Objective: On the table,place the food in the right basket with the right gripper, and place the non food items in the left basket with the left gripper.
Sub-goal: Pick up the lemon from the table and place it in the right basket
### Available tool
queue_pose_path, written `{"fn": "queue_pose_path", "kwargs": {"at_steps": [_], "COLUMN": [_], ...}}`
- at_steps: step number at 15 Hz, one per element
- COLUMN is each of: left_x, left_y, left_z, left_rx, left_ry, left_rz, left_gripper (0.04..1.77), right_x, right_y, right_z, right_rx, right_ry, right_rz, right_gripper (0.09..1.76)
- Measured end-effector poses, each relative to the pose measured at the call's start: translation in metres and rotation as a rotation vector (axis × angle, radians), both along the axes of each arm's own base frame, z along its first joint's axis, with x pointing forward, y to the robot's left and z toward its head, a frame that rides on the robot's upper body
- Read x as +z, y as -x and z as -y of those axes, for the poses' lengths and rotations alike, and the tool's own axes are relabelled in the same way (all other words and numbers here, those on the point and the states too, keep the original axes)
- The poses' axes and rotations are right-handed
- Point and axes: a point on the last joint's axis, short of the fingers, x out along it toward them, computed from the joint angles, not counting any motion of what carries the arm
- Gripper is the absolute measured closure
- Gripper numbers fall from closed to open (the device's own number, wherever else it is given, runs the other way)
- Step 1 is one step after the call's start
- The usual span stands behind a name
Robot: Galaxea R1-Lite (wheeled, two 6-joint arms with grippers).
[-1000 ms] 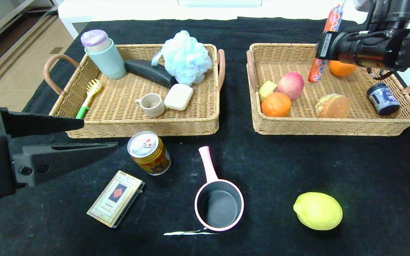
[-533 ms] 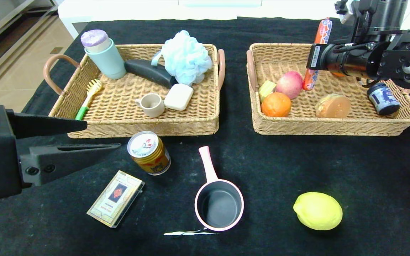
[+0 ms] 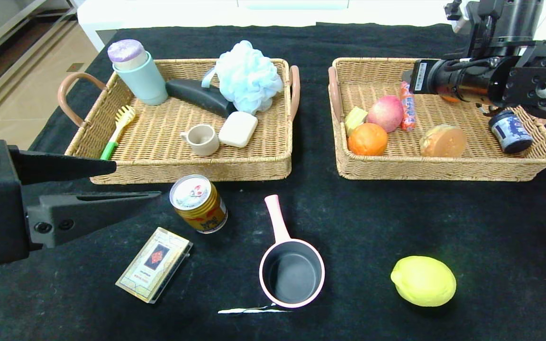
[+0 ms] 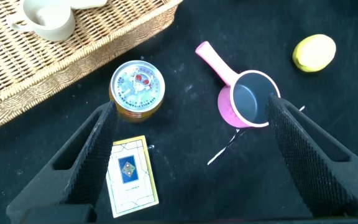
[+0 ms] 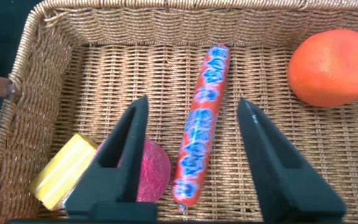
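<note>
The orange-red sausage stick (image 3: 407, 112) (image 5: 202, 124) lies flat on the floor of the right basket (image 3: 443, 173), beside a red apple. My right gripper (image 5: 194, 102) hovers just above it, open, with a finger on either side and touching nothing. The tan burger bun also lies in that basket. On the table (image 3: 396, 222) sit the lemon (image 3: 423, 281), the gold can (image 3: 198, 203), the cream card box (image 3: 154, 264) and the pink saucepan (image 3: 292, 270). My left gripper (image 3: 135, 180) (image 4: 190, 106) hangs open and empty above the can and card box, in front of the left basket (image 3: 187, 173).
The left basket holds a teal tumbler (image 3: 140, 76), a blue bath puff (image 3: 247, 76), soap, a cup and a brush. The right basket also holds two oranges, a yellow piece and a dark jar (image 3: 510, 131). A white tear (image 3: 254, 310) marks the cloth near the front edge.
My right gripper lowered the sausage stick into the right basket and opened; the sausage now lies flat instead of hanging upright. The left arm barely moved.
</note>
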Motion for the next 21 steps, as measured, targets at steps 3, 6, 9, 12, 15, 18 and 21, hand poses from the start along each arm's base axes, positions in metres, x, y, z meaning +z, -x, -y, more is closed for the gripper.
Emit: {"fn": "queue_pose_path", "kwargs": {"at_steps": [3, 6, 9, 12, 15, 18, 21], "left_x": [0.000, 0.000, 0.000, 0.000, 0.000, 0.000, 0.001], "left_y": [0.000, 0.000, 0.001, 0.001, 0.001, 0.001, 0.002], "left_z": [0.000, 0.000, 0.000, 0.000, 0.000, 0.000, -0.001], "left_rx": [0.000, 0.000, 0.001, 0.001, 0.000, 0.000, 0.000], "left_ry": [0.000, 0.000, 0.001, 0.001, 0.000, 0.000, 0.001], "left_rz": [0.000, 0.001, 0.002, 0.002, 0.003, 0.002, 0.005], "left_gripper": [0.09, 0.09, 0.09, 0.09, 0.09, 0.09, 0.09], "right_x": [0.000, 0.002, 0.003, 0.009, 0.011, 0.013, 0.013], "right_y": [0.000, 0.003, 0.013, 0.037, 0.073, 0.112, 0.147], "right_z": [0.001, 0.002, 0.005, 0.013, 0.023, 0.033, 0.040], "right_rx": [-0.002, -0.002, 0.040, 0.133, 0.250, 0.341, 0.444], "right_ry": [0.001, 0.010, 0.059, 0.099, 0.189, 0.281, 0.368], "right_rz": [-0.001, -0.002, -0.036, -0.066, -0.127, -0.161, -0.204], "right_gripper": [0.52, 0.40, 0.32, 0.26, 0.22, 0.20, 0.18]}}
